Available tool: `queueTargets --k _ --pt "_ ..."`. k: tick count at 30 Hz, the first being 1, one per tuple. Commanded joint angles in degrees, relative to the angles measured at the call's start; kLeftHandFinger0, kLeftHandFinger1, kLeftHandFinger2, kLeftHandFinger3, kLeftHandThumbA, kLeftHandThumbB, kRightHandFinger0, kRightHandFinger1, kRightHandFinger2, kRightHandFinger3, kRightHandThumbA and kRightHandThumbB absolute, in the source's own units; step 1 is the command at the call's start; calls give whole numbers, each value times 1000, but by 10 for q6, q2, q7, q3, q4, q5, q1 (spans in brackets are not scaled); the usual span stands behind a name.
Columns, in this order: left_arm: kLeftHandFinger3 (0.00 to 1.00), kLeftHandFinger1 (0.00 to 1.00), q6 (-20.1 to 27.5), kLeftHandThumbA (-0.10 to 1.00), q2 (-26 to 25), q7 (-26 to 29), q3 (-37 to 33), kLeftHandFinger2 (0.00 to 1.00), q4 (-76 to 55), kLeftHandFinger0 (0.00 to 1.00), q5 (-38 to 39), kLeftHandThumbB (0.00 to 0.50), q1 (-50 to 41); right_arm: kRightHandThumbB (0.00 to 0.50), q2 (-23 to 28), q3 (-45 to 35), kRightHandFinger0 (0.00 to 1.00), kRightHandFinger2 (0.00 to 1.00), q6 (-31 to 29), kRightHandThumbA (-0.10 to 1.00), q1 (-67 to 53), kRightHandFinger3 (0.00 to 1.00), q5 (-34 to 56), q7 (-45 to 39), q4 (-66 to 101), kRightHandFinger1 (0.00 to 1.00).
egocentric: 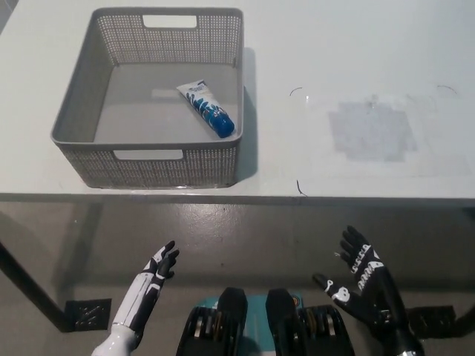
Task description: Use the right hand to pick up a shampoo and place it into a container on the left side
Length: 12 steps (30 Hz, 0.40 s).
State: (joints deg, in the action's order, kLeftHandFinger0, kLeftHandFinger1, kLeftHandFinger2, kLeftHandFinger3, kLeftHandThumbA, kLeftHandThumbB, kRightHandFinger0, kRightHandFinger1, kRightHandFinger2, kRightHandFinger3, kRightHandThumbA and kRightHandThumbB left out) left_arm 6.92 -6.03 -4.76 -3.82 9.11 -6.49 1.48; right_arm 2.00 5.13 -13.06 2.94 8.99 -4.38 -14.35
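A white and blue shampoo tube (208, 108) lies flat inside the grey mesh basket (82, 104) at the left of the white table, its blue cap toward the basket's right front corner. My black right hand (364, 285) hangs open below the table's front edge at the lower right, far from the tube and holding nothing. My white left hand (152, 278) rests open at the lower left, also below the table edge.
The white table (356, 67) stretches to the right of the basket, with a faint grey patch (371, 130) on it. Its front edge (297, 197) runs across the middle of the picture, with grey floor below.
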Motion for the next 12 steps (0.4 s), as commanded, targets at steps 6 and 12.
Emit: queueTargets --k 6,12 --pt "1000 1000 11 1000 0 2 7 1000 -25 1000 10 190 6 268 -13 -9 1000 1000 -25 976 20 1000 19 -27 0 1000" --pt "1000 1000 19 1000 0 5 10 1000 -17 1000 10 206 11 273 -10 -7 1000 1000 -22 964 26 1000 8 -27 -2 1000"
